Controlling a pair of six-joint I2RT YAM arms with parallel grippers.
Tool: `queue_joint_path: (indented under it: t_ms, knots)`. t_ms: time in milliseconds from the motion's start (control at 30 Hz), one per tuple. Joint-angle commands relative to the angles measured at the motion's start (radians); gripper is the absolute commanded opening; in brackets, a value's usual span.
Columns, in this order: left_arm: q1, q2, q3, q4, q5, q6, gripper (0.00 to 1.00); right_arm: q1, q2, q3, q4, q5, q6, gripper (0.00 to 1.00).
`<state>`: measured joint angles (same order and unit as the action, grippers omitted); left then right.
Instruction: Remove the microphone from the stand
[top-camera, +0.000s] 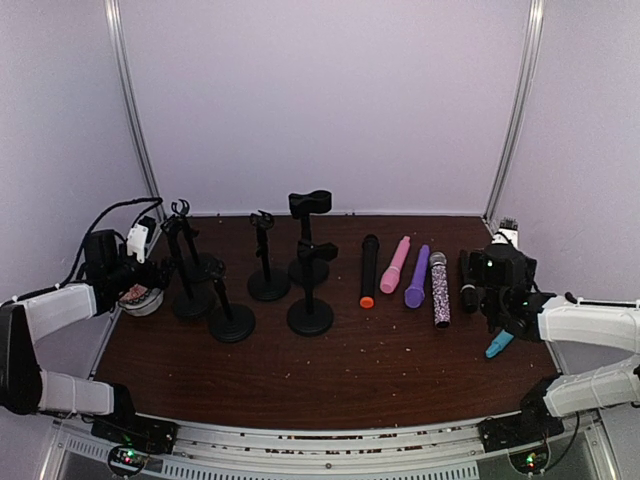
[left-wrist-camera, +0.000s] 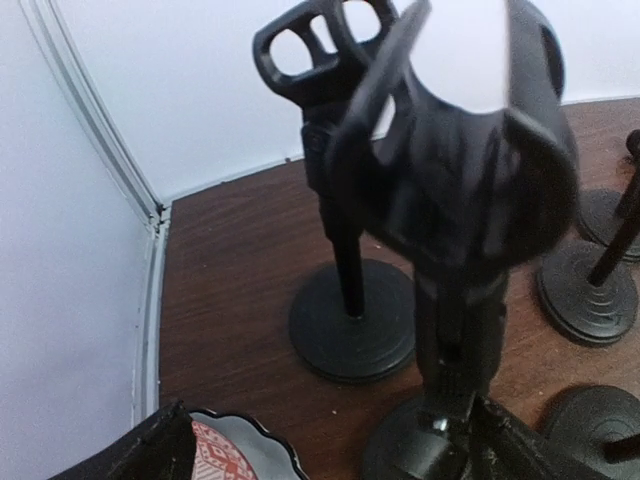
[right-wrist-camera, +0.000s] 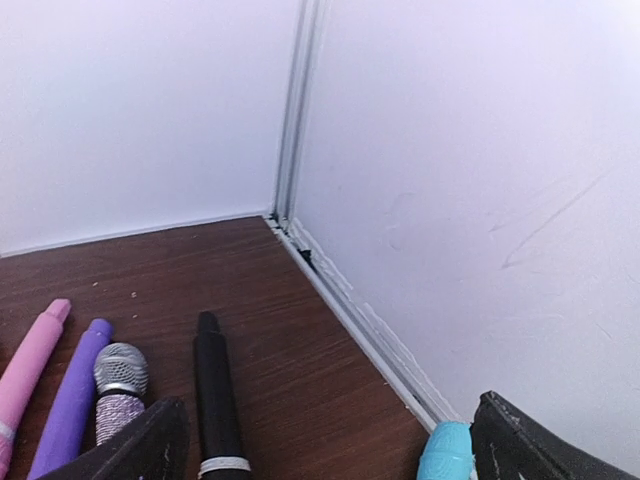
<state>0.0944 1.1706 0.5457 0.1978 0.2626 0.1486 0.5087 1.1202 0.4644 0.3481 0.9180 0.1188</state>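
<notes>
Where the left hand hangs: low at the left edge of the worktop, fingers spread wide, gripping nothing.
Near stand: right in front of the left hand, upright, its clip large and blurred between the fingers; whether its base touches the fingertips, I cannot tell.
Second stand: just beyond the near stand, further from the left hand, upright, with a forked clip on top.
Other stands: four more off to the left hand's right, upright, each on a round base.
Dish: red-patterned, directly under the left hand.
Right hand: open wide, holding nothing, low at the worktop's right edge.
Mics: five lie flat in a row to the right hand's left.
Black mic: closest of the row, on the worktop between the right hand's fingers.
Glitter mic: next over, by the left finger.
Purple mic, pink mic, orange-tipped mic: each further left from the right hand.
Teal mic: just beside the right hand's right finger.
</notes>
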Motion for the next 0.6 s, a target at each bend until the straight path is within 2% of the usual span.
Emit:
queue_joint_path:
  t_ms: [0,67,367,467,567]
  knots:
    - [0.007,0.073,-0.085,0.367,-0.124,-0.019,0.98,-0.077,-0.042,-0.102,0.363,-0.001,-0.071,1.0]
    - [0.006,0.112,-0.125,0.486,-0.147,-0.04,0.98,-0.113,-0.025,-0.15,0.49,-0.024,-0.091,1.0]
    - [0.007,0.179,-0.066,0.458,-0.164,-0.096,0.98,-0.284,0.006,-0.188,0.585,-0.19,-0.058,1.0]
    - [0.004,0.226,-0.131,0.648,-0.142,-0.104,0.98,-0.306,-0.013,-0.186,0.548,-0.201,-0.025,1.0]
    - [0.005,0.222,-0.158,0.688,-0.16,-0.107,0.98,-0.306,-0.034,-0.211,0.505,-0.312,-0.049,1.0]
